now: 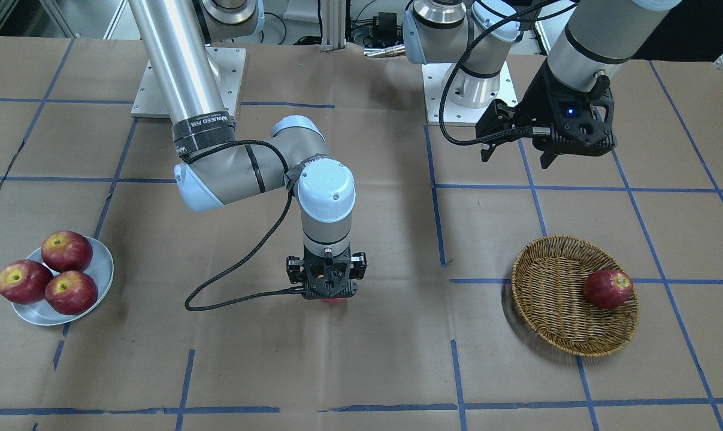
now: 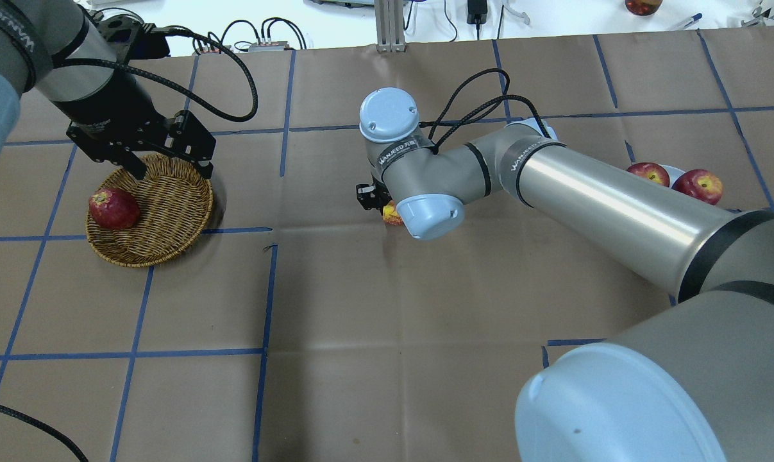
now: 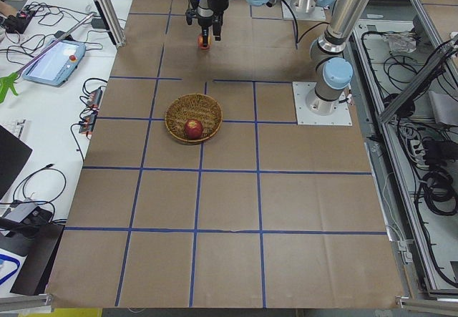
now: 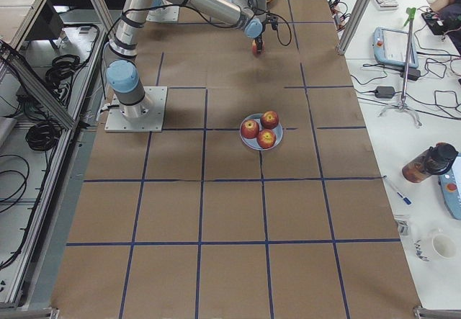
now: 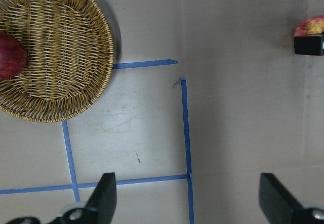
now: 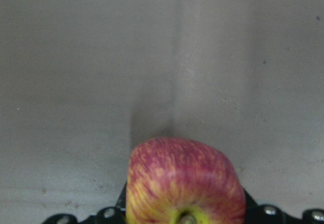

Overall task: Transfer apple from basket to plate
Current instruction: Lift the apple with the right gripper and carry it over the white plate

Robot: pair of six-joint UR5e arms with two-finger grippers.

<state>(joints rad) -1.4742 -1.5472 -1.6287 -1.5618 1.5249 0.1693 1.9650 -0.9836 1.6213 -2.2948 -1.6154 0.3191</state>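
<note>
The pale pinkish-red apple [image 6: 185, 183], streaked with yellow, sits between the jaws of my right gripper [image 1: 331, 296]. The gripper is closing on it low over the middle of the table. The apple also shows in the overhead view [image 2: 392, 215] and the left wrist view [image 5: 310, 27]. The wicker basket [image 1: 553, 299] lies on my left side and holds one darker red apple [image 1: 607, 288]. My left gripper [image 2: 168, 168] hangs open and empty high over the table, beside the basket. The white-grey plate [image 1: 100, 263] lies on my right side.
Three darker red apples [image 1: 66, 251] are grouped on the plate and nearly fill it. Brown paper with blue tape lines [image 1: 439, 227] covers the table. The right arm's cable [image 1: 229, 287] loops beside its wrist. A jar with brown contents stands beyond the table's far edge.
</note>
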